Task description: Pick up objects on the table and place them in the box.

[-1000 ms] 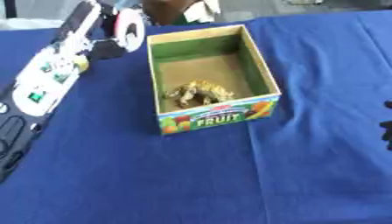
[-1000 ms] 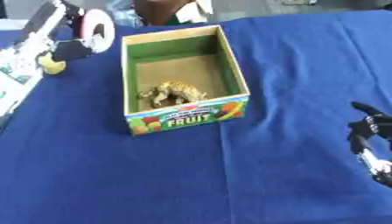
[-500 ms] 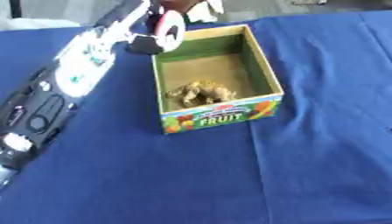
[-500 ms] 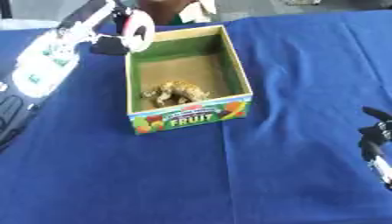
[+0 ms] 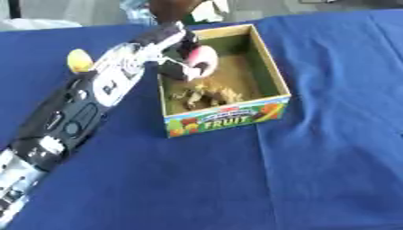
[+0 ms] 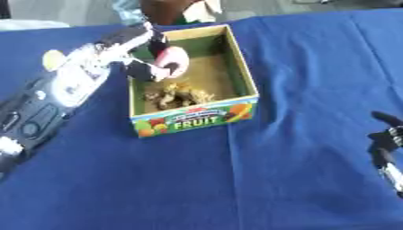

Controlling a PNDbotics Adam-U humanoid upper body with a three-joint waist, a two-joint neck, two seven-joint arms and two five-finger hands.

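Your left robot hand (image 5: 182,67) is over the box (image 5: 267,76), fingers curled round a pink-and-white object (image 5: 201,58) just above the box's floor. A tan toy (image 5: 206,95) lies inside, near the front wall. A yellow object (image 5: 78,60) sits on the blue tabletop (image 5: 330,157) left of your arm — well apart from the box. Your right robot hand (image 6: 386,139) rests at the right edge, fingers relaxed, holding nothing.

Matt blue cloth table cover (image 5: 315,170), printed cardboard box (image 5: 228,120), glossy plastic arm (image 5: 94,96)
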